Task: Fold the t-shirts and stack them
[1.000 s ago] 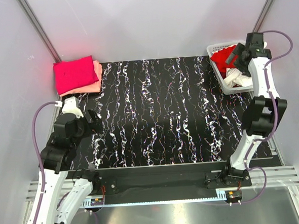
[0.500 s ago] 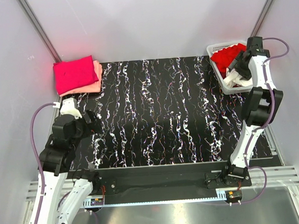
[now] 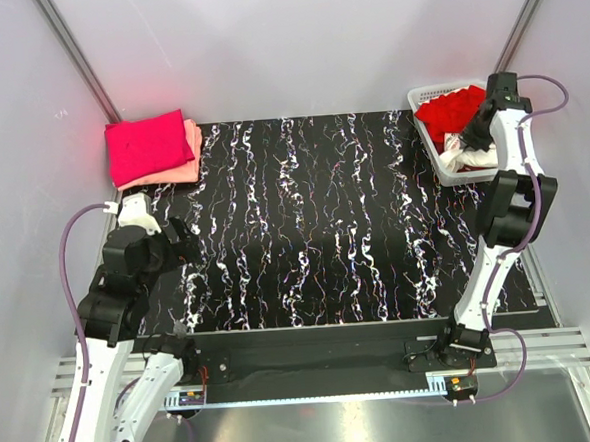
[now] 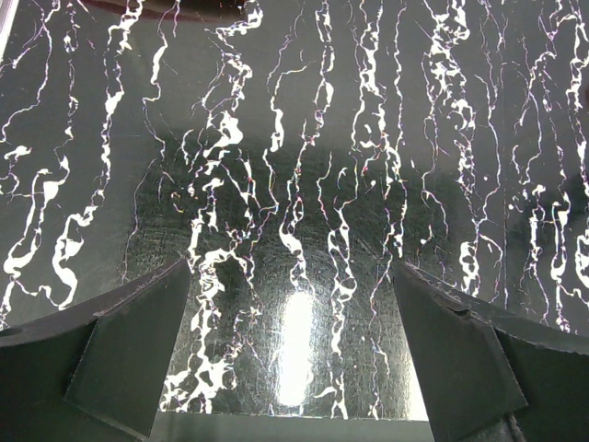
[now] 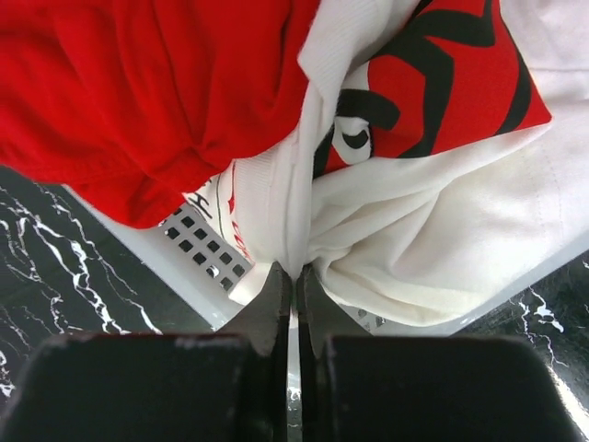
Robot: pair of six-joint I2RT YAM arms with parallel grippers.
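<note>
Right hand (image 5: pixel 293 276): pressed together, pinching a fold of the white tee (image 5: pixel 442 249) at the basket (image 5: pixel 198 276) rim.
Left hand (image 4: pixel 290 272): spread over the worktop (image 4: pixel 294 138), holding nothing.
Done: we see the magenta tee (image 3: pixel 148 145) folded on top of the salmon-pink tee (image 3: pixel 192 137), far-left corner.
Left: white tee and red tee (image 5: pixel 138 92), both crumpled in the basket.
Count: we make it four tees, two stacked and two in the basket; one basket.

We look into a robotics lab test cell: plain white walls (image 3: pixel 294 41), aluminium frame rails (image 3: pixel 73 56), a left arm (image 3: pixel 127 266) and right arm (image 3: pixel 515 218) bolted along a black marbled counter (image 3: pixel 316 230).
</note>
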